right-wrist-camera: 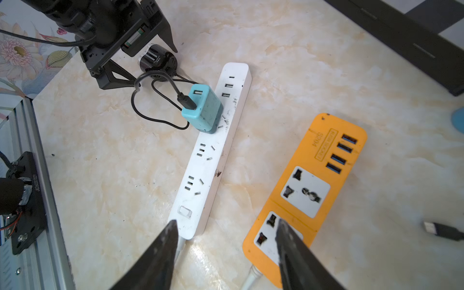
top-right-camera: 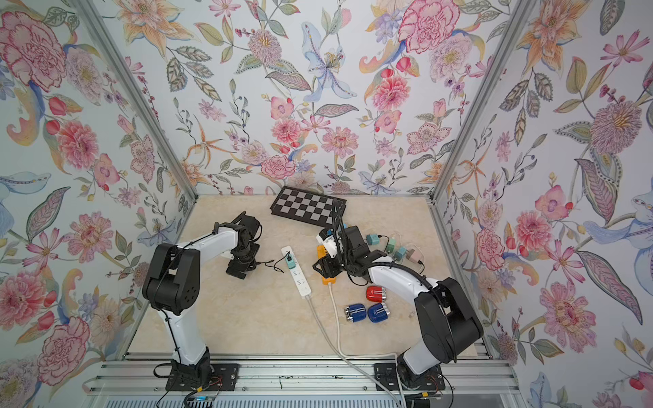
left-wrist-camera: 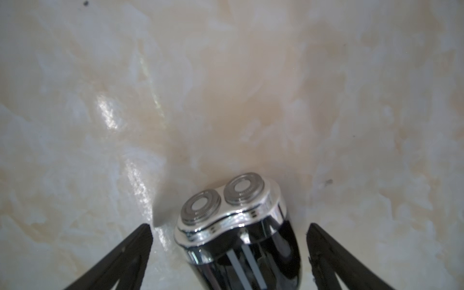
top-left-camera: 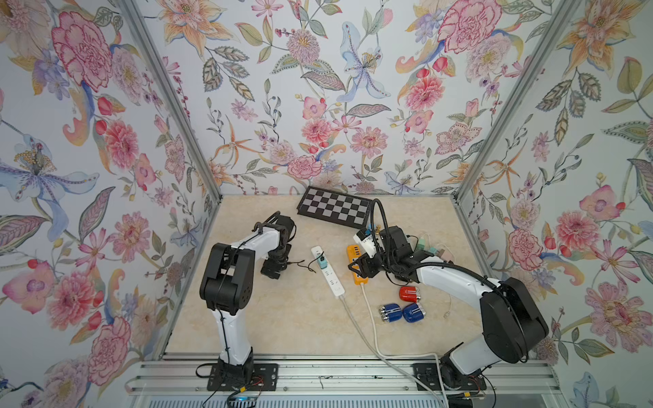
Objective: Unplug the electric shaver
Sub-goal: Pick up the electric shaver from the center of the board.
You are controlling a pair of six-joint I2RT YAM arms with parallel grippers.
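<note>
Currently on the marble table (top-left-camera: 282, 318):

- White power strip (right-wrist-camera: 216, 165): holds one teal USB adapter (right-wrist-camera: 203, 110) in the socket next to its USB ports. A black cable (right-wrist-camera: 187, 101) is plugged into the adapter and loops toward the shaver.
- Orange power strip (right-wrist-camera: 326, 125): lies just beside the white one.
- Electric shaver (left-wrist-camera: 238, 231): black body with twin chrome heads, lying on the table between the fingers of the left gripper (left-wrist-camera: 229, 225). That claw is released, with a finger standing clear on each side of the shaver.
- Right gripper (right-wrist-camera: 227, 220): hovers over the cord ends of both strips, jaws parted and grasping nothing.
</note>
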